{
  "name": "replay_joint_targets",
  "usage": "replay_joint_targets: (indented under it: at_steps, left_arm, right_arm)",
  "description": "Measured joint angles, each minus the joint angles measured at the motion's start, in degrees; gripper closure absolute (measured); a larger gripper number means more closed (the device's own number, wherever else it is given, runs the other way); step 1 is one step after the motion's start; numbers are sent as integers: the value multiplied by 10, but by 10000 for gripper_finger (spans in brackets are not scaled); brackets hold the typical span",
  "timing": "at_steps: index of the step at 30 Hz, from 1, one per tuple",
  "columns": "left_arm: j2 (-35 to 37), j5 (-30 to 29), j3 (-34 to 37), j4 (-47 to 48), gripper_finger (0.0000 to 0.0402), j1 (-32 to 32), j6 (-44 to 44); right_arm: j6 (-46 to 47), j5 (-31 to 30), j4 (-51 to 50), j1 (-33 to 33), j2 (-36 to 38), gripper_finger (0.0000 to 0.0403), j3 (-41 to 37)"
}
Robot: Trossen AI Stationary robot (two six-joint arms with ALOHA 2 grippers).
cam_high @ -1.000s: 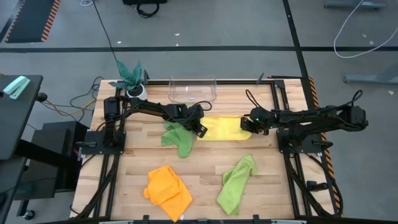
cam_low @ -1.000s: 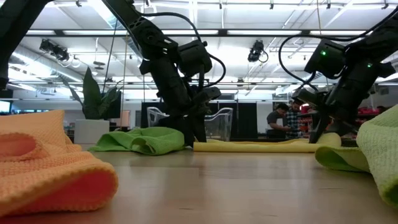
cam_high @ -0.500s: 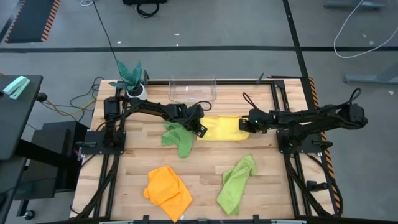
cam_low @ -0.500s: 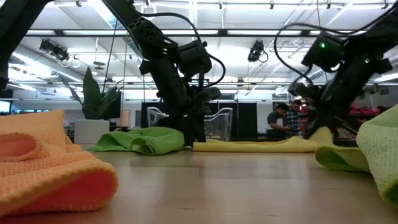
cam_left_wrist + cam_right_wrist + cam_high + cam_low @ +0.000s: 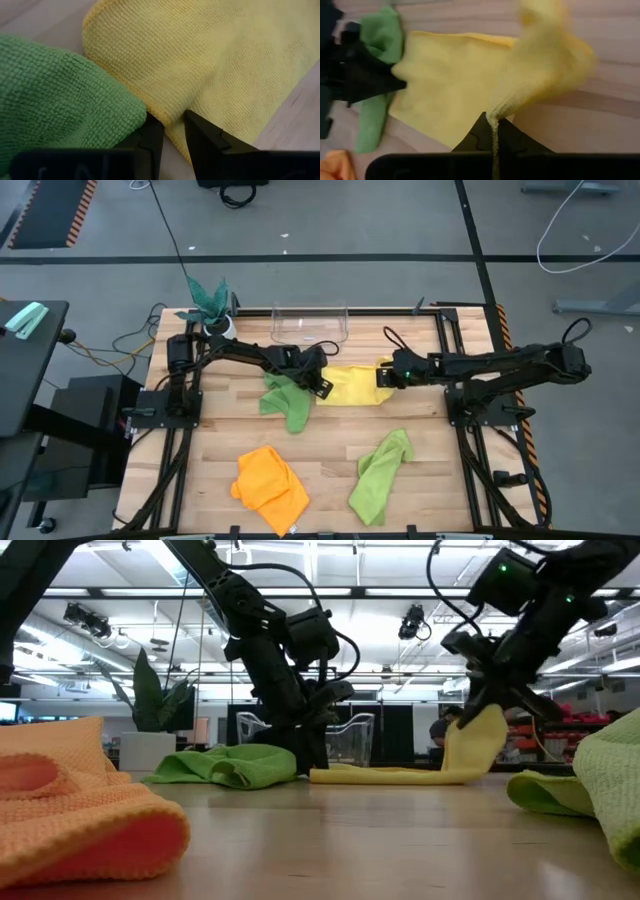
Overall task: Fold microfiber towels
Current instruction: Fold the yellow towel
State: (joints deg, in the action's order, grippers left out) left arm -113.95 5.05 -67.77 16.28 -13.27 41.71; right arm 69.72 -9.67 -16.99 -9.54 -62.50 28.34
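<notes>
Fuzzy yellow towel (image 5: pixel 352 385) on wood table (image 5: pixel 330 450). Right pincer (image 5: pixel 383 376) pinched tight on lifted, floppy corner. Left pincer (image 5: pixel 322 390) at other edge, half open, straddling it, beside lumpy green towel (image 5: pixel 285 402).

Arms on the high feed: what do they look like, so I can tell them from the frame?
Both arms are dark, jointed links. The left hand and right hand end in two black wedge-shaped fingers. Thin black cables loop loosely over each wrist. A small green light glows on the right wrist. Small white markings can be made out on both hands.
</notes>
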Motion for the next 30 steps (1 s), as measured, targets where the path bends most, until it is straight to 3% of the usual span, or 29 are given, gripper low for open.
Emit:
replay_joint_targets:
  at_steps: [8, 22, 30]
  left_arm:
    - [0, 13, 1, -5, 326, -8, 13]
    - [-1, 11, 2, -23, 351, -8, 15]
    - [29, -3, 2, 20, 346, -12, -15]
  right_arm:
    - [-26, 4, -2, 0, -39, 402, 51]
    - [-117, 52, 1, 10, -233, 402, 227]
    - [-129, 62, -1, 27, -303, 403, 281]
